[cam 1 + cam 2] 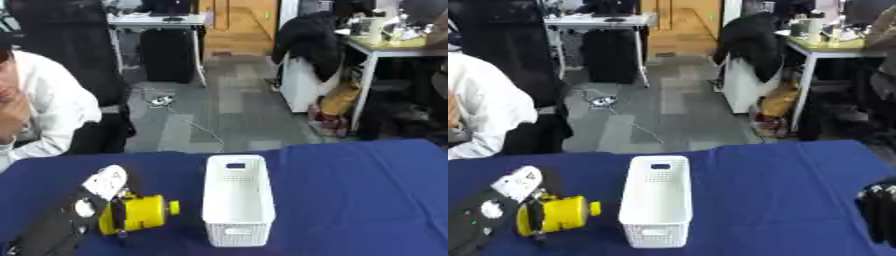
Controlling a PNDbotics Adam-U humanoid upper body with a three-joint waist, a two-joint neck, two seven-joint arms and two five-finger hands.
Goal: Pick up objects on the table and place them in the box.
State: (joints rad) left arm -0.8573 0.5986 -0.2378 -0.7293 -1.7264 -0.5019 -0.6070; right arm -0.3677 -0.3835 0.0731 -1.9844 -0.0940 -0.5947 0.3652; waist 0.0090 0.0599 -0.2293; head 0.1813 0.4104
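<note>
A yellow cylindrical object with a short yellow nozzle [144, 212] sits just left of the white perforated box [236, 200], low over the blue table. My left hand [98, 192], black with a white cover on its back, comes in from the lower left. It is curled round the yellow object's left end. The box stands upright in the middle of the table and looks empty from here. My right hand [878, 209] shows only at the right edge of the right eye view, dark fingers pointing up and holding nothing.
The blue cloth covers the table [350, 190]. A person in a white sleeve [48, 115] sits at the table's far left edge. Office desks and a chair stand beyond the table.
</note>
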